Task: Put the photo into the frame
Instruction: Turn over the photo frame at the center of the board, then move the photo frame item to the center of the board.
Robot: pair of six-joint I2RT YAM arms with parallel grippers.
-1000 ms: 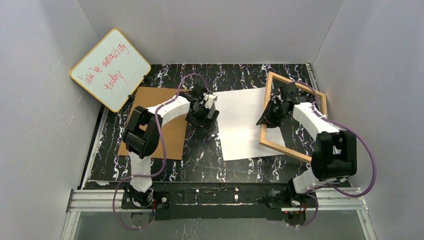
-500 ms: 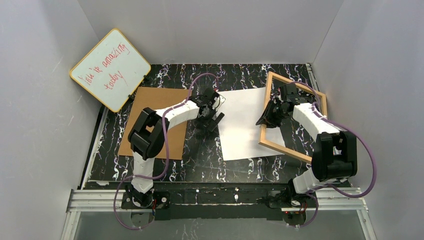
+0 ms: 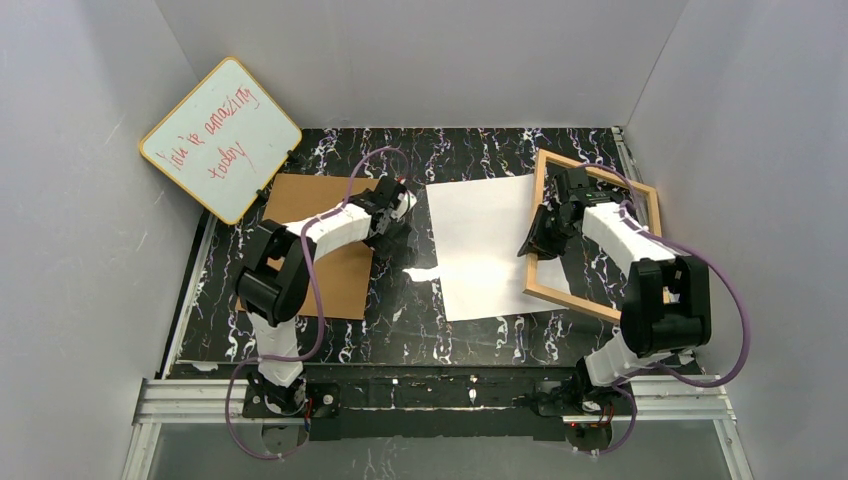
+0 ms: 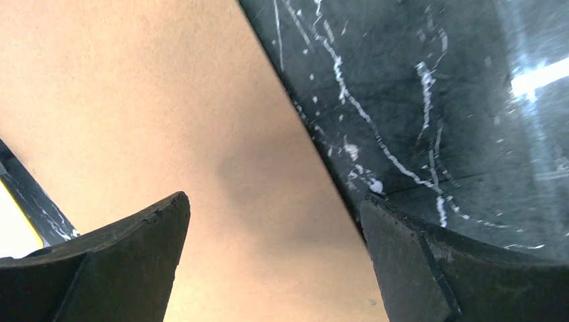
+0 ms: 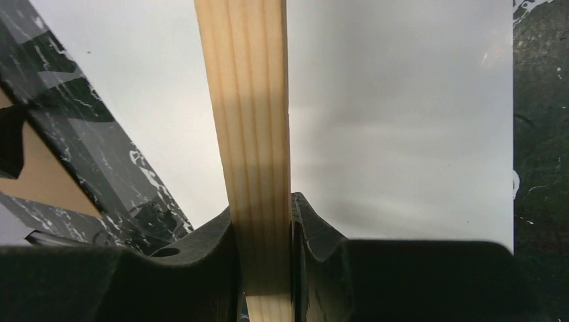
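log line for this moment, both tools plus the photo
left tool: open, above backing board edge | right tool: shut on frame rail | photo: white side up, not in frame

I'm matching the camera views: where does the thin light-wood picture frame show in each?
Top external: thin light-wood picture frame, right of centre.
Left wrist: not in it.
Right wrist: centre, upright bar gripped by right hand.
Shared: black marbled table.

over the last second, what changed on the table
The left gripper drew back left, off the edge of the photo to over the brown board, open. A small white patch of glare now shows on the table at the photo's left edge. The right gripper stays clamped on the frame; whiteboard unmoved.
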